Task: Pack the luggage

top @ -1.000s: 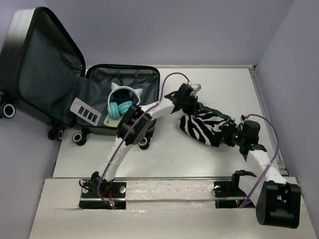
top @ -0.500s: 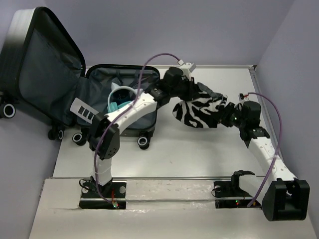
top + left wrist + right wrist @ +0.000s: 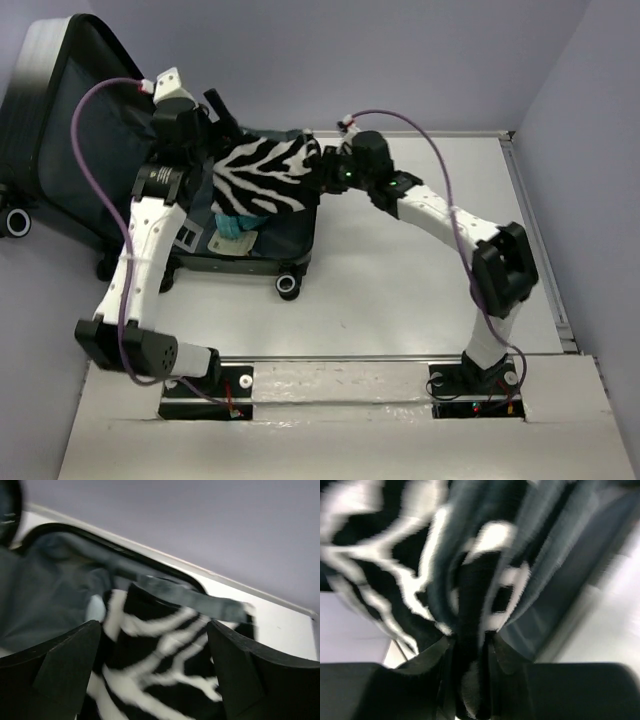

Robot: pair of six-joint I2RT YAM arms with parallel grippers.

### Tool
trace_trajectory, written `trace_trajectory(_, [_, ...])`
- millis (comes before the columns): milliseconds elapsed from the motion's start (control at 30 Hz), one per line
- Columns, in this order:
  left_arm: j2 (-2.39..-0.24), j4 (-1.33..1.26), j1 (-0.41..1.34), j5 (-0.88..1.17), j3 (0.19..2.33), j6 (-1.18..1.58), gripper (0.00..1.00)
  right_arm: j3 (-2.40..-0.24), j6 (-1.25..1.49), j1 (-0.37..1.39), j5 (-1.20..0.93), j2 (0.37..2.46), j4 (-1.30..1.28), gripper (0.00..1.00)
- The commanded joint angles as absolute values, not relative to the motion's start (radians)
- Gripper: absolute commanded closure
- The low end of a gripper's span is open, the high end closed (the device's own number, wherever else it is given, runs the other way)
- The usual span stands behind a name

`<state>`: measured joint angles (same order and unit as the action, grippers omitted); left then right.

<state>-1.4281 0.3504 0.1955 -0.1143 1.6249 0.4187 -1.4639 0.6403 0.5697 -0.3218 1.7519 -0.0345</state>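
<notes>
Black-and-white zebra pouch over open luggage, right gripper pinched on it, left gripper wide open.

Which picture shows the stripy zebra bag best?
The top view: nearly the whole zebra bag shows, over the open suitcase, pinched by the right end effector. The left wrist view shows a blurry part; the right wrist view, only a blurry close-up.
</notes>
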Motion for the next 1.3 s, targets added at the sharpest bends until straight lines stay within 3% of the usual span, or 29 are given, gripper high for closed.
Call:
trace_trajectory(0, [-1.124, 0.405, 0.215, -0.386, 1.495, 0.367, 0.01, -1.663, 0.589, 0.669, -0.313, 1.963, -0.099, 0.4])
trace_trajectory(67, [-1.033, 0.443, 0.213, -0.472, 1.448, 0.368, 0.01, -1.75, 0.554, 0.678, -0.325, 2.053, -0.171, 0.18])
trace_trajectory(100, [-0.941, 0.474, 0.213, -0.509, 1.427, 0.368, 0.01, -1.768, 0.545, 0.678, -0.319, 2.069, -0.187, 0.15])
trace_trajectory(300, [-0.616, 0.59, 0.213, -0.871, 1.202, 0.411, 0.04, -1.726, 0.468, 0.678, -0.275, 1.998, -0.204, 0.12])
trace_trajectory(433, [-0.543, 0.656, 0.213, -1.089, 1.085, 0.413, 0.05, -1.704, 0.396, 0.678, -0.207, 1.922, -0.256, 0.12])
trace_trajectory(700, [-0.689, 0.568, 0.181, -1.33, 1.083, 0.347, 0.02, -1.591, 0.288, 0.678, -0.121, 1.729, -0.267, 0.05])
trace_trajectory(833, [-0.704, 0.238, 0.01, -1.266, 0.97, 0.114, 0.04, -1.537, 0.238, 0.678, -0.146, 1.689, -0.264, 0.05])
trace_trajectory(1067, [-0.966, 0.287, -0.166, -1.206, 1.063, 0.224, 0.05, -1.477, 0.249, 0.678, -0.172, 1.721, -0.239, 0.02])
trace_trajectory(1200, [-1.032, 0.241, -0.204, -1.212, 1.085, 0.189, 0.1, -1.486, 0.268, 0.678, -0.166, 1.775, -0.23, 0.02])
trace_trajectory(1267, [-1.054, 0.201, -0.206, -1.201, 1.089, 0.167, 0.24, -1.491, 0.285, 0.678, -0.187, 1.821, -0.203, 0.02])
